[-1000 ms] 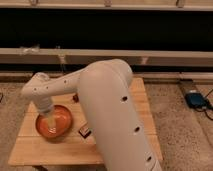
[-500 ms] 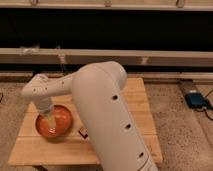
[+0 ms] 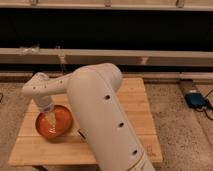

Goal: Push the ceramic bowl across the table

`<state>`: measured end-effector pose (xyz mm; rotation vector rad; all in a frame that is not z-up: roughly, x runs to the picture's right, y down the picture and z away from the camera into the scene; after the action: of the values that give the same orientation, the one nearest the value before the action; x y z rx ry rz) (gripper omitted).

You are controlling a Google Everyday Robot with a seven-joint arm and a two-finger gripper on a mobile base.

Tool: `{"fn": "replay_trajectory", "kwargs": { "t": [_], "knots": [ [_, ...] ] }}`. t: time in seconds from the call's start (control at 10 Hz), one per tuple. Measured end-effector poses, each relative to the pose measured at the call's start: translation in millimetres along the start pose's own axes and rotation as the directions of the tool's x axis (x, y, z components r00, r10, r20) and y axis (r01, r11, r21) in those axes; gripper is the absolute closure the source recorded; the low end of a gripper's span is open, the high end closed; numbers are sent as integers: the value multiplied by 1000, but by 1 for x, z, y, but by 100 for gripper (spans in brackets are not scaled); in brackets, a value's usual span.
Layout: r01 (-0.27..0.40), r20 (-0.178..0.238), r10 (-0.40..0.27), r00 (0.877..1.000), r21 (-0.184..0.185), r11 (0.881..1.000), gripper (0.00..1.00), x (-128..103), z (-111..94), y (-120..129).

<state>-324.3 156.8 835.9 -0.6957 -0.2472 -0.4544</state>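
The ceramic bowl (image 3: 54, 123) is orange-red with a paler mottled inside and sits on the left part of the light-wood slatted table (image 3: 136, 98). My gripper (image 3: 52, 118) reaches down toward the bowl from my white arm (image 3: 95, 105), and its tip is above the bowl's inside. The arm's wide upper part covers the middle of the table.
A small dark-brown bar (image 3: 80, 134) peeks out beside the arm, right of the bowl. A blue device with a cable (image 3: 195, 99) lies on the floor to the right. A long dark rail and wall run behind the table.
The arm and gripper have shifted slightly, and the bowl has stayed in place.
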Motion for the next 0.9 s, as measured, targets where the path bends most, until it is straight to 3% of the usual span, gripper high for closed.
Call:
{"fn": "replay_trajectory", "kwargs": {
  "t": [0.5,0.9],
  "knots": [
    [6,-4,-6,1000,8,1000,30,-3,4,-23],
    [-11,-6,11,1000,43,999,30,5,-5,-53]
  ]
}}
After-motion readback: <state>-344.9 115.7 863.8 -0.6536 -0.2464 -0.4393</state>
